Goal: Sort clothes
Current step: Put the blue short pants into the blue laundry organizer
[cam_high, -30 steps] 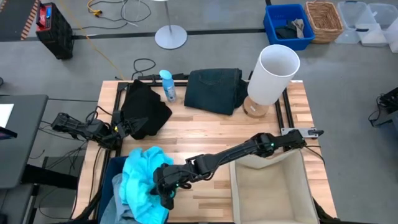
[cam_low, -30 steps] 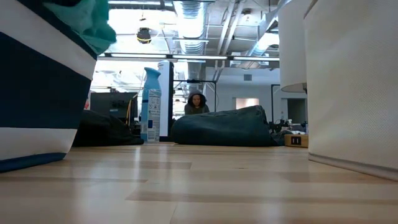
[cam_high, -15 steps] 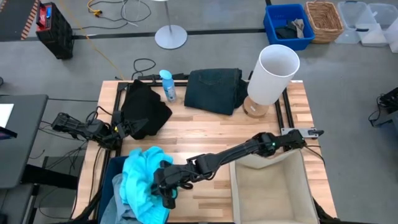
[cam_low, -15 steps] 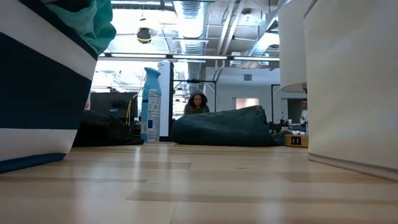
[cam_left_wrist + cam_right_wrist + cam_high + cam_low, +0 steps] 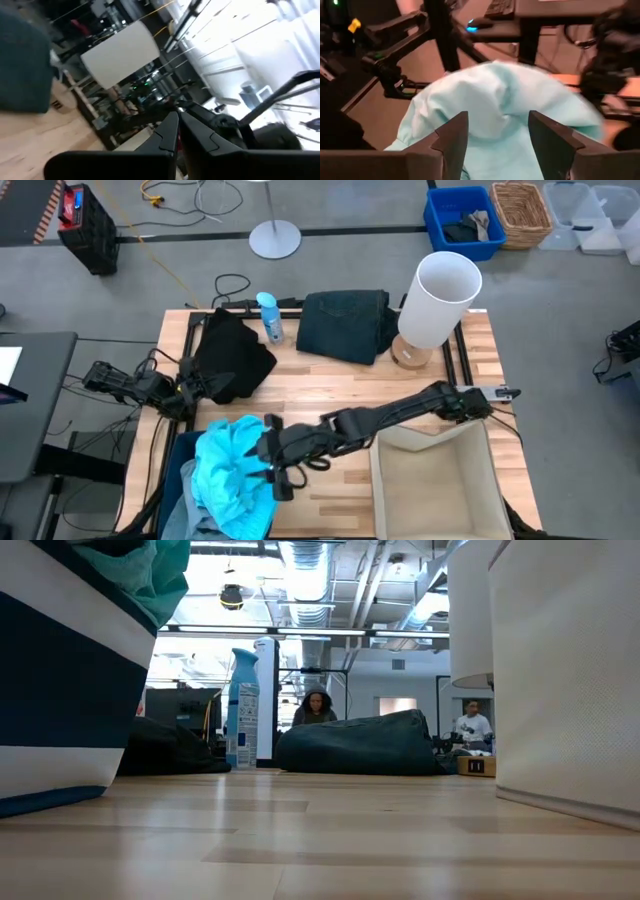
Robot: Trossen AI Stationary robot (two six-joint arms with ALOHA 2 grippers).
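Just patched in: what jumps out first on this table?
The turquoise garment, heaped in the bin at the table's front left corner, with the right claw open just beside it. Next, the big white cylinder at the back right, with the dark denim garment folded left of it. The left claw waits shut high above the black garment.
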